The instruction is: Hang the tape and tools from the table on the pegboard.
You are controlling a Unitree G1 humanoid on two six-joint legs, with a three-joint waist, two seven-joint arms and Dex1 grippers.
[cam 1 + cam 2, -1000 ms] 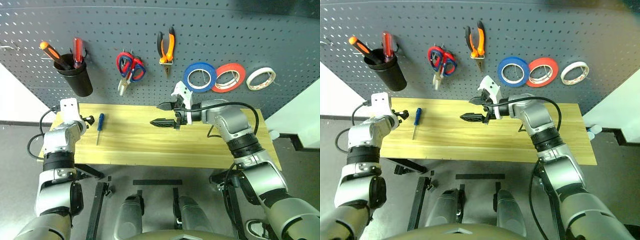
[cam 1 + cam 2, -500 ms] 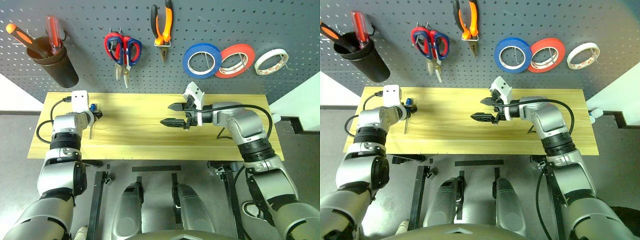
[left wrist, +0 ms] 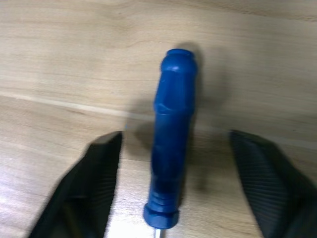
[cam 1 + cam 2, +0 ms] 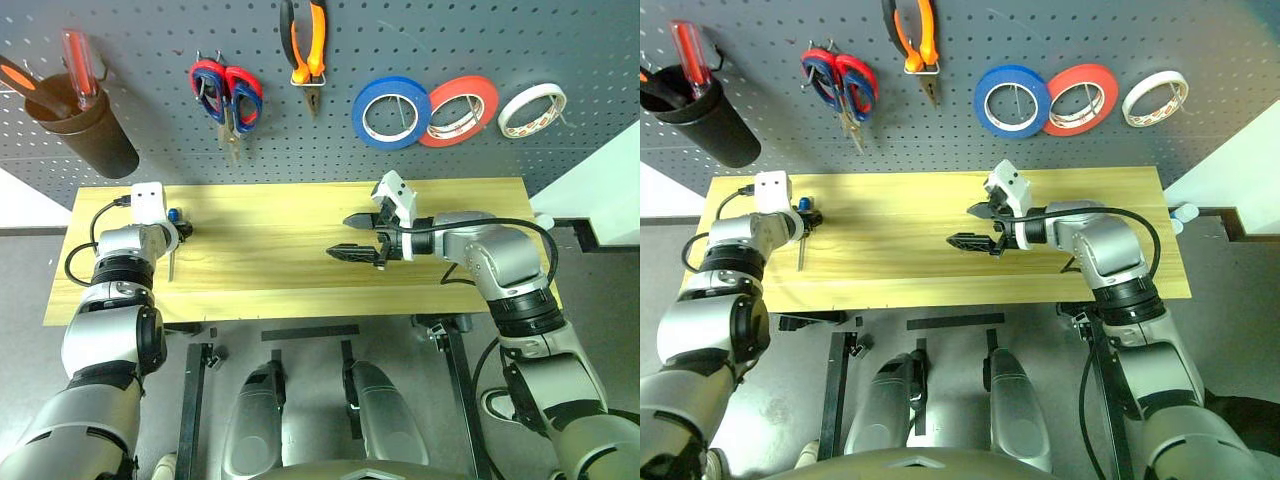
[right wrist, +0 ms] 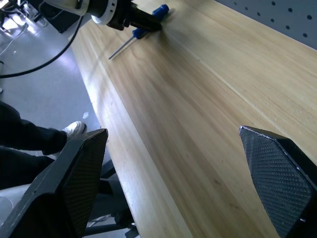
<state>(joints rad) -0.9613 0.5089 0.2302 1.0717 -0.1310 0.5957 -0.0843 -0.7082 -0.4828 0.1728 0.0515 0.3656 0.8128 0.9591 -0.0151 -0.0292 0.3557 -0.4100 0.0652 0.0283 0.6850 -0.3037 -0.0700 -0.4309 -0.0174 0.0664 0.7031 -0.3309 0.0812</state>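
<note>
The blue-handled screwdriver (image 3: 173, 144) lies flat on the light-wood counter (image 4: 300, 270) near its left end, its thin metal shaft pointing toward the counter's near edge; the left hand (image 4: 178, 226) is down at the handle, and in the left wrist view its two black fingers (image 3: 86, 193) stand one on each side of the blue handle with bare wood showing between each finger and the handle, so the hand is partly open and has hold of nothing; the right hand (image 4: 358, 236) hovers over the middle of the counter, well apart from the screwdriver, its fingers spread wide and empty, pointing toward the robot's left; on the dark grey pegboard (image 4: 480, 40) above the counter hang the blue roll of tape (image 4: 391, 113), with a red-orange roll (image 4: 459, 110) touching it on its right and a white roll (image 4: 532, 110) further right; the orange-and-black pliers (image 4: 304, 50) hang to the left of the blue tape, and one pair of scissors (image 4: 226, 95) with red and blue handles hangs further left; a dark cup (image 4: 85, 135) on the pegboard's left holds a red screwdriver (image 4: 78, 65) and an orange one (image 4: 20, 78).
</note>
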